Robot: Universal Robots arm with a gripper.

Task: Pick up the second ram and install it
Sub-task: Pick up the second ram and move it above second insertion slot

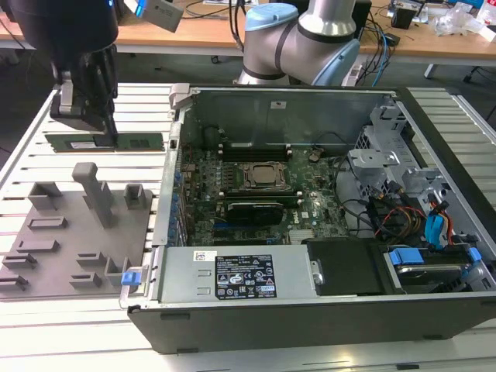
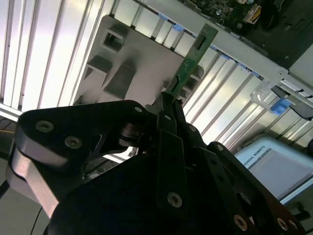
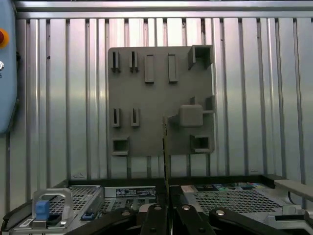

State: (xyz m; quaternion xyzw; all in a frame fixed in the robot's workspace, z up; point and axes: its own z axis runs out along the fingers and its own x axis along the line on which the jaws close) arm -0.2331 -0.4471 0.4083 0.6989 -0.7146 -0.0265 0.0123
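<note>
Black gripper [image 2: 168, 100] pinches the green ram stick [image 2: 195, 54] at mid-length, stick held on edge between its fingers. Grey holder plate [image 3: 146, 98] lies just beside the gripper; open computer case [image 1: 310, 232] sits farther off.

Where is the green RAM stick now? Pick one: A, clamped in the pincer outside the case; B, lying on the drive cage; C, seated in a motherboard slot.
A: the pincer is shut on the second ram, out at the slatted table beside the case.
</note>
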